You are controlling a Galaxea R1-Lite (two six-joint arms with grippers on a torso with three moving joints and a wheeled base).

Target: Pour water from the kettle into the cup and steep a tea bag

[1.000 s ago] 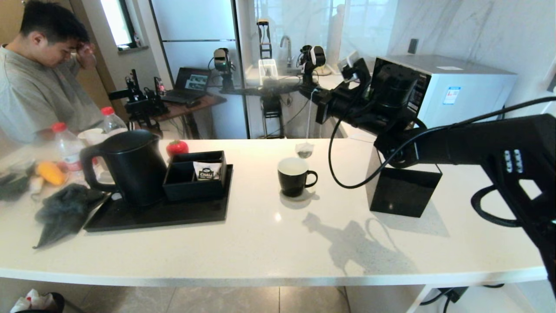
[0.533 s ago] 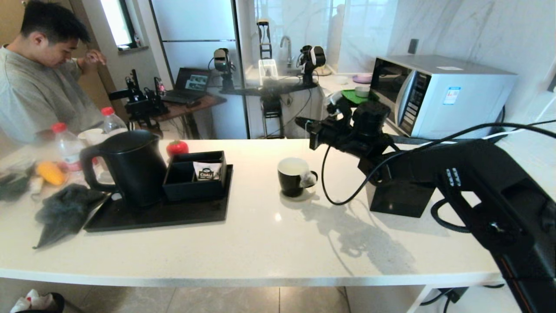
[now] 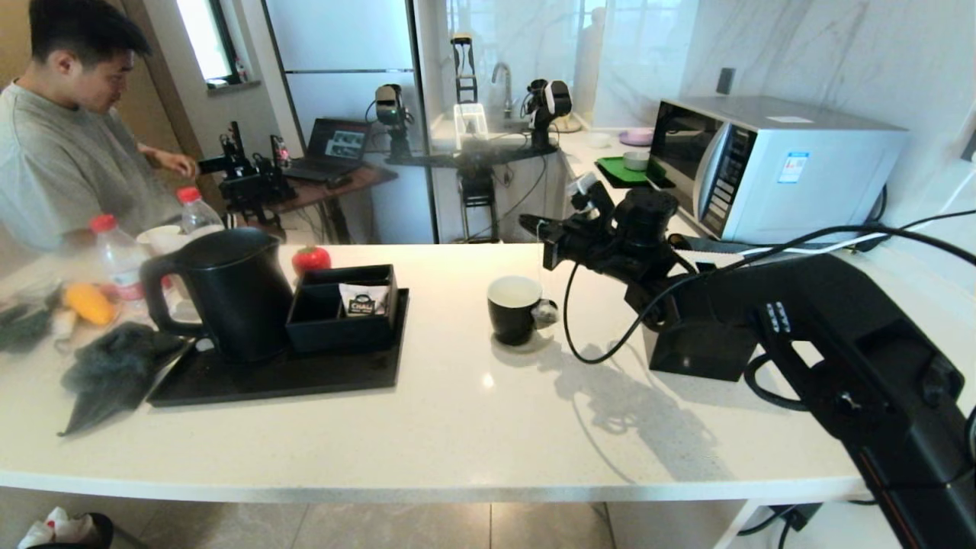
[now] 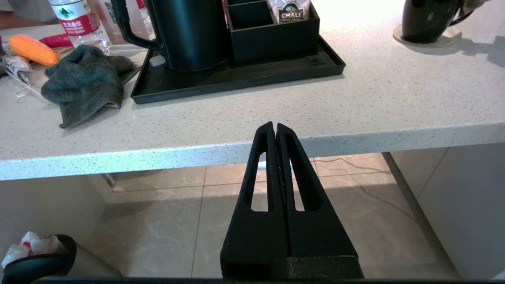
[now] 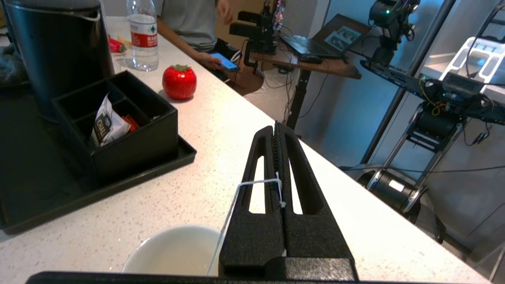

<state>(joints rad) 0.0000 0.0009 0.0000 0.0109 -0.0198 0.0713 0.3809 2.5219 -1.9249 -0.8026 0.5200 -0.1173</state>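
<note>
The kettle is seen standing on the tray on the table. The cup is judged ready for steeping; the tea bag hangs outside its rim, so a shift over the mouth is called for. The right gripper is clenched on the string. The left gripper is parked by the table's edge, its fingers pressed together, empty.

A black tray bears a compartment box; a red tomato and microwave stand behind.
</note>
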